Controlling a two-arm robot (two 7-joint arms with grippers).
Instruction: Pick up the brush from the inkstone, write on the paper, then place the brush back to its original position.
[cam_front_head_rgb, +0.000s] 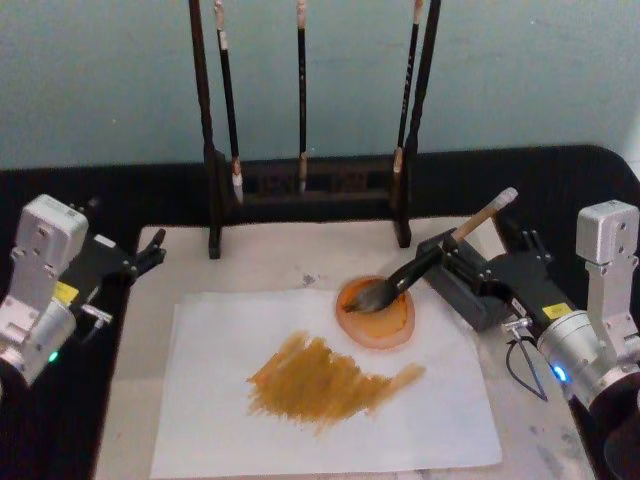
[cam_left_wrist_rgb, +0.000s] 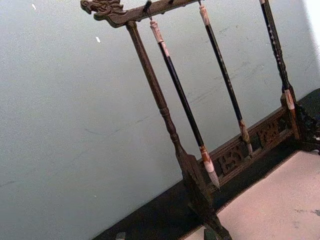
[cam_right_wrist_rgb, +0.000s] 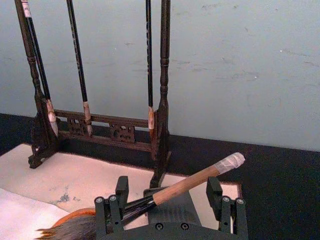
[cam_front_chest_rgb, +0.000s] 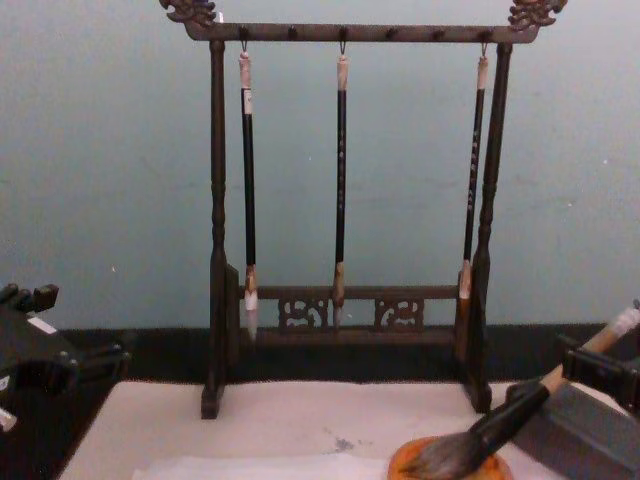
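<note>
The brush (cam_front_head_rgb: 440, 255) lies tilted, its bushy head in a round orange dish (cam_front_head_rgb: 385, 325) and its handle across the inkstone (cam_front_head_rgb: 462, 290), a dark grey block. My right gripper (cam_front_head_rgb: 487, 245) is open, one finger on each side of the pale handle (cam_right_wrist_rgb: 190, 182) without touching it. The paper (cam_front_head_rgb: 400, 420) lies on the cream mat (cam_front_head_rgb: 270, 260) and carries a broad orange-brown smear (cam_front_head_rgb: 320, 380). At the table's left edge my left gripper (cam_front_head_rgb: 122, 232) is parked and open, also seen low in the chest view (cam_front_chest_rgb: 70, 330).
A dark wooden brush rack (cam_front_head_rgb: 300, 190) stands at the back of the mat with three slim black brushes (cam_front_chest_rgb: 341, 180) hanging from it. A pale blue-grey wall (cam_front_chest_rgb: 110, 150) closes off the back. Black cloth (cam_front_head_rgb: 560, 180) borders the mat.
</note>
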